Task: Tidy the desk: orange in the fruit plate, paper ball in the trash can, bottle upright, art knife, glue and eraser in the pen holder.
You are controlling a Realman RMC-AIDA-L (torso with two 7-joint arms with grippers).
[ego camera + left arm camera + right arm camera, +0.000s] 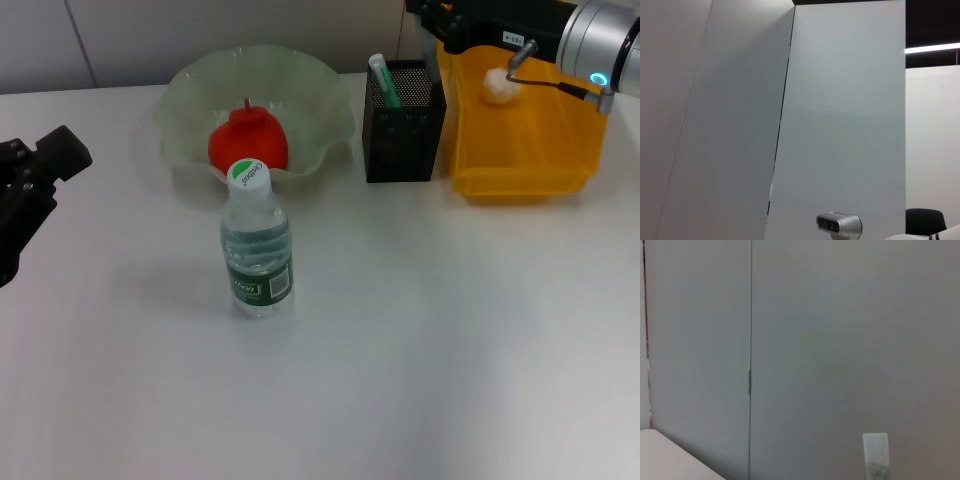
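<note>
The orange (248,142) lies in the fruit plate (310,75) at the back of the table. In front of the plate the bottle (256,245) stands upright with its cap on. The paper ball (499,84) rests inside the yellow trash can (520,150) at the back right. Between plate and can stands the pen holder (403,125), with a green-and-white stick (383,80) poking out; I cannot tell whether it is the glue or the art knife. The eraser is out of view. My right gripper (436,25) hovers above the holder's far side. My left gripper (40,165) is at the table's left edge.
The white table (420,340) stretches wide in front of the bottle. Both wrist views show mostly grey wall panels; a pale translucent strip (875,456) shows low in the right wrist view, and I cannot tell what it is.
</note>
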